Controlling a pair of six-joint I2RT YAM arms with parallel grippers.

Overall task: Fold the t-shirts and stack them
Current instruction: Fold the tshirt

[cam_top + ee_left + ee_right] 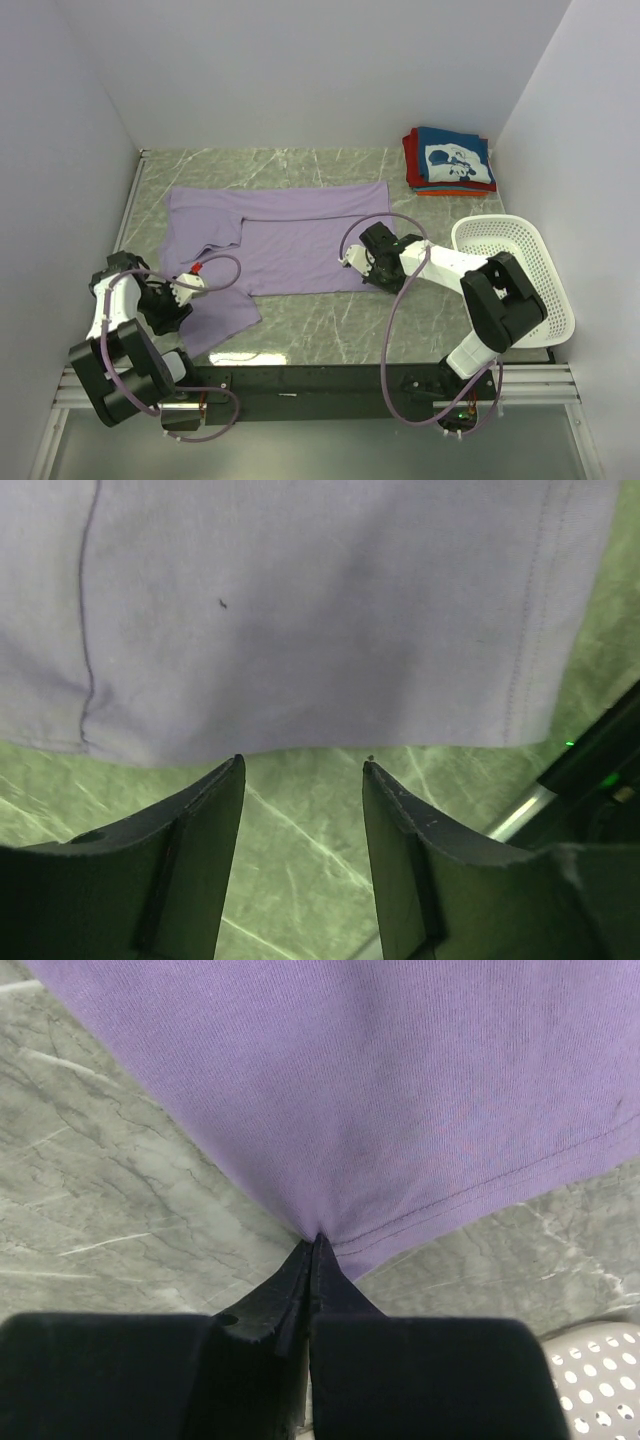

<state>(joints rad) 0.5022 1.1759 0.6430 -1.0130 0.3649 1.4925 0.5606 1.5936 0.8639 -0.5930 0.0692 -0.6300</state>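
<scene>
A lavender-purple t-shirt (290,235) lies spread on the marble table, its left sleeve part (222,315) folded toward the near edge. My right gripper (357,262) is shut on the shirt's near hem; in the right wrist view the cloth (400,1090) bunches at the closed fingertips (316,1242). My left gripper (192,283) is open and empty at the shirt's near left; in the left wrist view the hem (300,630) lies just beyond the tips (302,765). A folded stack with a navy printed tee (455,155) on red and orange ones sits at the back right.
A white perforated basket (520,275) stands at the right, close beside my right arm; it shows in the right wrist view's corner (600,1395). White walls enclose the table on three sides. A black rail (320,385) runs along the near edge.
</scene>
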